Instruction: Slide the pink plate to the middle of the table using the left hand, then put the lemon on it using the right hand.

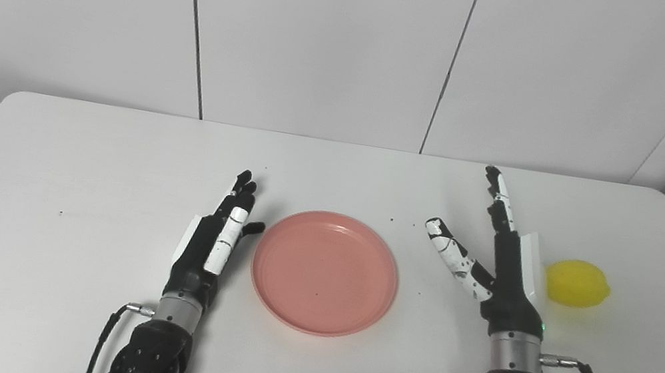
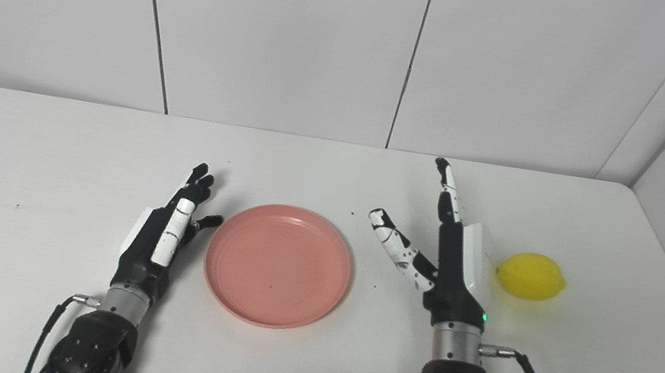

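Both forearms cut by the bottom edge; lemon (image 1: 580,283) just right of right hand (image 1: 507,270)

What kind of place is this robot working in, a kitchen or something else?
Probably a lab or test booth, not a kitchen: a bare white table closed in by plain white panel walls, with only a pink plate and a lemon set out.

No legible text, labels, brand marks or numbers on any surface in either eye view.
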Motion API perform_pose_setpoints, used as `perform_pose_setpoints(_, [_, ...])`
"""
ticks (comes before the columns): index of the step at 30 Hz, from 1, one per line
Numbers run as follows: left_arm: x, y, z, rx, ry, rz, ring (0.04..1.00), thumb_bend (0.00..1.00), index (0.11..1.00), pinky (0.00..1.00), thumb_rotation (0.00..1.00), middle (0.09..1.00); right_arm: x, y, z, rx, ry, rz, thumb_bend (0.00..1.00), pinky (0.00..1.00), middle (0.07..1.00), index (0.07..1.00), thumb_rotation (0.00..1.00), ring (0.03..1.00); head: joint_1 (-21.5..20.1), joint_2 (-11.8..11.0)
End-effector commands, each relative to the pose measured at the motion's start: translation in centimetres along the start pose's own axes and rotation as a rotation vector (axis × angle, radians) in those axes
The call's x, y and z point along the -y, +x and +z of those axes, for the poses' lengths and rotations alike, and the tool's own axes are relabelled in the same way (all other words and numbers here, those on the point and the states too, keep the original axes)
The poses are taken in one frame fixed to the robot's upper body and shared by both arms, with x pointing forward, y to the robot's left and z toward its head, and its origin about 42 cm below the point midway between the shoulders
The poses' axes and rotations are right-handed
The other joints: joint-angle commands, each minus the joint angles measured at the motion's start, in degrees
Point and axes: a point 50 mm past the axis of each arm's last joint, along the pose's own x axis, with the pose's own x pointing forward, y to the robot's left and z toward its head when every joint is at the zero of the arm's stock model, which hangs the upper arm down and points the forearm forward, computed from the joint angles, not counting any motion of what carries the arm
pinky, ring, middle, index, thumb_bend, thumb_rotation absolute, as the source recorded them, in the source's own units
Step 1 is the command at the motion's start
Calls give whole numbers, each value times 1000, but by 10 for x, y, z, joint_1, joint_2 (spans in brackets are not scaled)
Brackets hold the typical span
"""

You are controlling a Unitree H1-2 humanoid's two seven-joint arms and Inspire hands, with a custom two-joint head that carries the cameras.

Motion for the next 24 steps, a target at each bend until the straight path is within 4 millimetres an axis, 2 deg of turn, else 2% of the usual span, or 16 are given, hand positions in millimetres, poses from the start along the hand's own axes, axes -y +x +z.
perform_pose_setpoints(1, [2,9,13,46,14,-8,985,679,974,993,1000,970,11,12,10,33,-32,-66,763,833,925,918,629,898,0,-1])
perform_pose_setpoints(2, [2,9,13,47,8,-11,985,679,974,993,1000,970,17,14,8,31,-46,-82,763,833,925,918,629,898,0,-1])
perform_pose_setpoints(3, [2,8,13,48,3,-13,987,695,973,998,1000,971,22,16,6,29,-58,-95,773,838,925,913,569,901,0,-1])
perform_pose_setpoints(5, [3,8,13,52,-8,-17,990,703,974,1000,1000,974,34,19,2,15,-87,-118,783,838,922,911,529,901,-4,-2])
perform_pose_setpoints(9, [3,8,11,95,-36,-15,995,668,983,1000,1000,979,50,21,-4,-7,-105,-146,781,861,916,914,509,909,-5,-2])
perform_pose_setpoints(15, [3,9,9,170,-127,-34,992,653,990,1000,1000,988,66,22,-9,-53,-140,-176,787,835,914,918,531,897,-13,-4])
perform_pose_setpoints(19, [4,8,9,199,-148,-43,981,661,982,984,1000,982,74,23,-14,-79,-145,-183,784,865,913,922,493,909,-13,-5])
perform_pose_setpoints(24, [4,7,9,217,-162,-45,975,652,974,973,1000,975,85,24,-20,-116,-158,-195,788,846,914,916,460,904,-20,-7])
